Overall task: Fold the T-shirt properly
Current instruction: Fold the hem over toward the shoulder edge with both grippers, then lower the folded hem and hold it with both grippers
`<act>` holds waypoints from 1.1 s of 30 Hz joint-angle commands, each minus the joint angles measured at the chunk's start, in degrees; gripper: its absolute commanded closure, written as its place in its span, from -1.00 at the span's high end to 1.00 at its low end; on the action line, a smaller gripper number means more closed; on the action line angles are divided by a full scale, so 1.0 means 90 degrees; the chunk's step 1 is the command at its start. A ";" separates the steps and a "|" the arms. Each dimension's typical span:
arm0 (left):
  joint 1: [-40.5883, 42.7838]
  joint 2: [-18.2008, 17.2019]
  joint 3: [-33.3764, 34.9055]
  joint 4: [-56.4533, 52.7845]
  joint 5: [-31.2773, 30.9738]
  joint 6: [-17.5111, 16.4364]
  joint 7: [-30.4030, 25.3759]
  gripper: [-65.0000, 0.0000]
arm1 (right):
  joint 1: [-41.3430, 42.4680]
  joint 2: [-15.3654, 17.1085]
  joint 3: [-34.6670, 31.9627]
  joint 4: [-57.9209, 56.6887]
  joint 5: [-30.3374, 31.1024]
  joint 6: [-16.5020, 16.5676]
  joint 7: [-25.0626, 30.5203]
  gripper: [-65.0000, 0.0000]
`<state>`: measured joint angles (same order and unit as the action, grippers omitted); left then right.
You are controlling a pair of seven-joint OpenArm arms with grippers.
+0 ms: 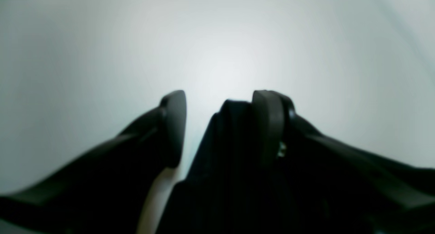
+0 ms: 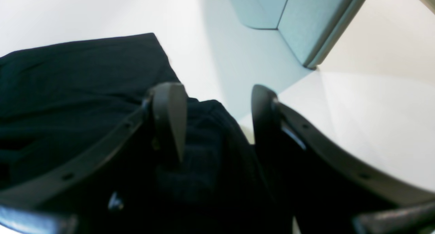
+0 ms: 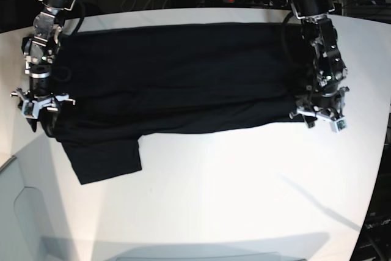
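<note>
The large black cloth T-shirt [image 3: 177,77] lies folded lengthwise across the white desk's [image 3: 244,181] far half. Left gripper [image 3: 320,116] and right gripper [image 3: 38,107] jaws are spread at its ends, pinching nothing.

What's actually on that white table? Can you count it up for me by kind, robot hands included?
Black T-shirt: 1
Robot hands: 2, the left hand and the right hand, each at one end of the shirt
White table: 1
Total: 4
</note>
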<state>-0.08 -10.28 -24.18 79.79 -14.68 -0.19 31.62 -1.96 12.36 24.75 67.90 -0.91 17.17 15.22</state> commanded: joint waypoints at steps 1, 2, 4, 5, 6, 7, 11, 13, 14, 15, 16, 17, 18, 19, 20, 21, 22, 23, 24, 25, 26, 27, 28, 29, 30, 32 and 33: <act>-0.0094 -0.0064 -0.0014 0.0077 -0.0005 -0.0014 -0.0119 -0.08 | 0.0056 0.0107 0.0048 0.0128 0.0057 -0.0008 0.0208 -0.03; -0.0123 -0.0054 -0.0004 0.0077 -0.0005 -0.0014 -0.0119 -0.08 | 0.0056 0.0107 0.0048 0.0128 0.0057 -0.0008 0.0208 -0.03; -0.0162 -0.0093 0.0172 0.0067 -0.0005 -0.0014 -0.0099 -0.09 | 0.0056 0.0107 0.0048 0.0128 0.0057 -0.0008 0.0208 -0.03; -0.0162 -0.0103 0.0250 0.0067 -0.0005 -0.0014 -0.0099 -0.09 | 0.0056 0.0107 0.0048 0.0128 0.0057 -0.0008 0.0208 -0.03; -0.0162 -0.0103 0.0309 0.0067 -0.0005 -0.0014 -0.0109 -0.09 | 0.0056 0.0097 0.0048 0.0128 0.0057 -0.0008 0.0208 -0.03; -0.0143 -0.0103 0.0358 0.0067 -0.0005 -0.0014 -0.0119 -0.09 | 0.0056 0.0097 0.0048 0.0128 0.0057 -0.0008 0.0208 -0.03; -0.0143 -0.0093 0.0445 0.0067 -0.0005 -0.0014 -0.0089 -0.15 | 0.0076 0.0077 0.0048 0.0128 0.0057 -0.0008 0.0208 -0.03; -0.0143 -0.0083 0.0445 0.0067 -0.0005 -0.0014 -0.0109 -0.34 | 0.0085 0.0077 0.0048 0.0128 0.0057 -0.0008 0.0208 -0.03; -0.0143 -0.0083 0.0445 0.0077 -0.0005 -0.0014 -0.0109 -0.45 | 0.0095 0.0087 0.0048 0.0128 0.0057 -0.0008 0.0208 -0.03; -0.0133 -0.0083 0.0445 0.0077 -0.0005 -0.0014 -0.0119 -0.55 | 0.0095 0.0097 0.0048 0.0128 0.0057 -0.0008 0.0208 -0.03; -0.0123 -0.0083 0.0445 0.0077 -0.0005 -0.0014 -0.0119 -0.65 | 0.0095 0.0097 0.0048 0.0128 0.0057 -0.0008 0.0208 -0.03; -0.0114 -0.0083 0.0436 0.0087 -0.0005 -0.0014 -0.0119 -0.78 | 0.0105 0.0107 0.0048 0.0128 0.0057 -0.0008 0.0208 -0.03; -0.0114 -0.0073 0.0416 0.0106 -0.0005 -0.0014 -0.0089 -0.92 | 0.0105 0.0107 0.0048 0.0128 0.0057 -0.0008 0.0208 -0.03; -0.0114 -0.0073 0.0416 0.0136 0.0004 -0.0014 -0.0079 -1.00 | 0.0115 0.0107 0.0048 0.0128 0.0057 -0.0008 0.0208 -0.03; -0.0104 -0.0073 0.0416 0.0155 0.0004 -0.0014 -0.0079 -1.00 | 0.0125 0.0107 0.0058 0.0128 0.0057 -0.0008 0.0208 -0.03; -0.0104 -0.0073 0.0406 0.0155 0.0004 -0.0014 -0.0079 -0.99 | 0.0212 0.0107 0.0058 0.0128 0.0057 -0.0008 0.0208 -0.03; -0.0104 -0.0064 0.0406 0.0165 0.0004 -0.0014 -0.0079 -0.99 | 0.0281 0.0097 0.0058 0.0128 0.0057 -0.0008 0.0208 -0.02; -0.0104 -0.0064 0.0397 0.0175 0.0004 -0.0014 -0.0079 -1.00 | 0.0320 0.0097 0.0058 0.0128 0.0057 -0.0008 0.0208 -0.02; -0.0094 -0.0064 0.0397 0.0253 0.0004 -0.0014 -0.0079 -1.00 | 0.0339 0.0097 0.0058 0.0128 0.0057 -0.0008 0.0208 -0.02; -0.0055 -0.0064 0.0397 0.0312 0.0004 -0.0014 -0.0079 -1.00 | 0.0349 0.0107 0.0058 0.0128 0.0057 -0.0008 0.0208 -0.02; 0.0033 -0.0073 0.0387 0.0419 0.0004 -0.0014 -0.0079 -1.00 | 0.0427 0.0107 0.0058 0.0128 0.0057 -0.0008 0.0208 -0.02; 0.0092 -0.0073 0.0387 0.0546 0.0004 -0.0014 -0.0079 -1.00 | 0.0496 0.0107 0.0058 0.0128 0.0057 -0.0008 0.0208 -0.02; 0.0140 -0.0073 0.0387 0.0702 0.0004 -0.0014 -0.0079 -1.00 | 0.0574 0.0107 0.0058 0.0119 0.0057 -0.0008 0.0189 -0.02; 0.0179 -0.0083 0.0387 0.0859 0.0004 -0.0014 -0.0079 -1.00 | 0.0652 0.0116 0.0038 0.0109 0.0057 -0.0008 0.0081 -0.02; 0.0228 -0.0093 0.0387 0.0986 0.0004 -0.0014 -0.0079 -1.00 | 0.0740 0.0116 0.0019 0.0109 0.0057 -0.0008 -0.0153 -0.02; 0.0267 -0.0093 0.0387 0.1201 0.0004 -0.0014 -0.0079 -1.00 | 0.1023 0.0165 0.0009 0.0089 0.0057 -0.0008 -0.0729 -0.02; 0.0326 -0.0103 0.0387 0.1259 0.0004 -0.0014 -0.0079 -1.00 | 0.1170 0.0204 -0.0020 0.0080 0.0057 0.0002 -0.1071 -0.02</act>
<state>3.31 -10.55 -20.56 89.97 -14.66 -0.21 32.14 7.25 12.78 24.38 67.64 -1.13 17.19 3.33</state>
